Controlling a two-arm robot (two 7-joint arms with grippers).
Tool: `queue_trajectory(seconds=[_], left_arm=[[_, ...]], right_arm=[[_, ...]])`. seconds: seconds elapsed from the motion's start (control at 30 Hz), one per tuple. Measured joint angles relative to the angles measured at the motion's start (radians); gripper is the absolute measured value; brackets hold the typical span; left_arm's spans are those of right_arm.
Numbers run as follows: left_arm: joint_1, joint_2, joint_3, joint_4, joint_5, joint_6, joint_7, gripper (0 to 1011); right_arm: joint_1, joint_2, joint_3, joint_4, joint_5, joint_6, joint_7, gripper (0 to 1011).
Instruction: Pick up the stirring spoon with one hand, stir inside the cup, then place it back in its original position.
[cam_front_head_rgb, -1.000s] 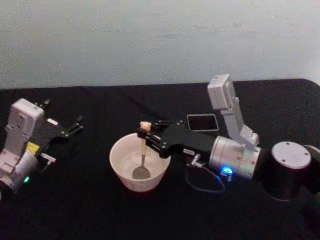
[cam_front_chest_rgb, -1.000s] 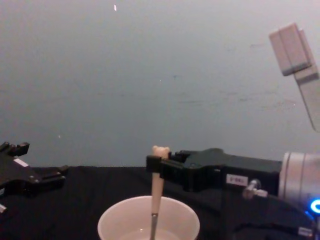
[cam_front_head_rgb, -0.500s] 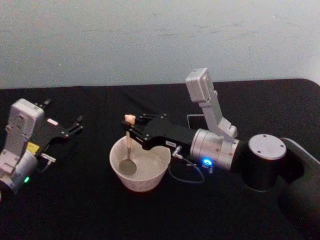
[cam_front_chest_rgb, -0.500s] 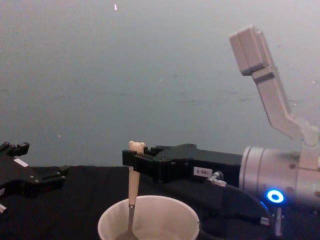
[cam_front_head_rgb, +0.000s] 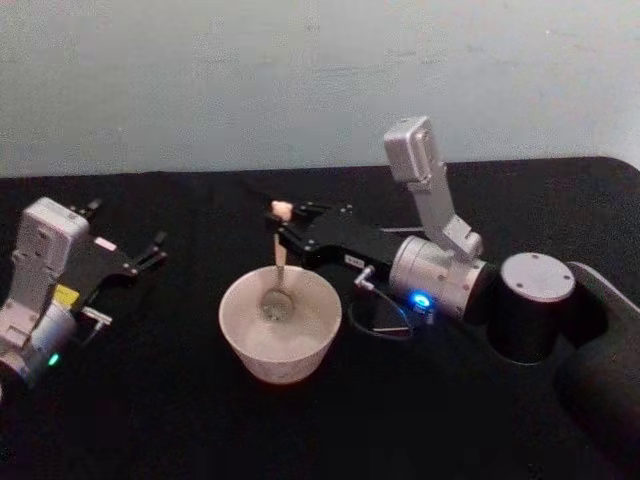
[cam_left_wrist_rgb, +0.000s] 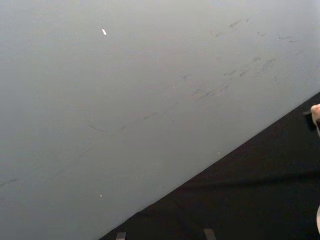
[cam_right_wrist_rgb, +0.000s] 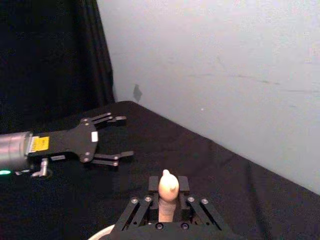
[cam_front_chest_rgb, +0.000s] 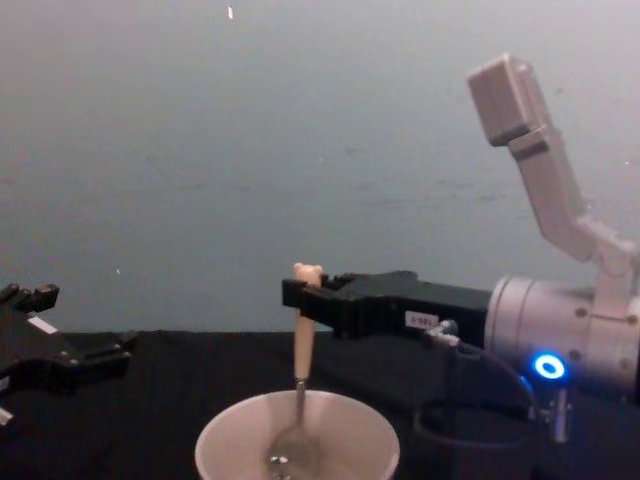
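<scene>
Right gripper (cam_front_head_rgb: 284, 228) has its fingers pinched narrow on the stirring spoon (cam_front_head_rgb: 279, 262). They grip the cream handle right under the bear head, so the head pokes up just above the fingers. The stem hangs pretty much straight down from them, and the metal bowl end sits low inside the cup (cam_front_head_rgb: 282, 362), closer to the wall on the far side from the robot. Can't tell if it's touching the bottom tbh. The cup stands on the black tabletop (cam_front_head_rgb: 150, 400), right below the fingertips.

Left gripper (cam_right_wrist_rgb: 127, 136) is parked well away from the cup w/ fingers spread wide and nothing btwn them.

Imo this is mid-stir, so a few tips for doing it well:
- Small circles. The spoon tip is already off-centre, so bring it back toward the middle before sweeping, or it'll push the wall.
- The cup looks light and nothing's holding it, so a hard nudge prob slides it.
- Hold the height steady. Dropping lower could jam the tip, going higher lifts it out.
- The grip is only on a thin handle, so it could pivot btwn the fingers if it drags. Go slow and keep the wrist level.
</scene>
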Motion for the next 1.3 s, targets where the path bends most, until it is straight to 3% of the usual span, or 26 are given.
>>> queue_trajectory(seconds=[0.27,0.5,0.83,1.3], left_arm=[[0.000,0.000,0.000,0.000,0.000,0.000,0.000,1001],[0.000,0.000,0.000,0.000,0.000,0.000,0.000,1001],[0.000,0.000,0.000,0.000,0.000,0.000,0.000,1001],[0.000,0.000,0.000,0.000,0.000,0.000,0.000,1001]], right_arm=[[-0.035,0.031,0.031,-0.056,0.019,0.017,0.004,224],[-0.073,0.055,0.069,-0.129,0.068,0.046,-0.008,225],[-0.118,0.077,0.125,-0.220,0.153,0.102,-0.078,224],[-0.136,0.108,0.169,-0.289,0.234,0.090,-0.119,224]])
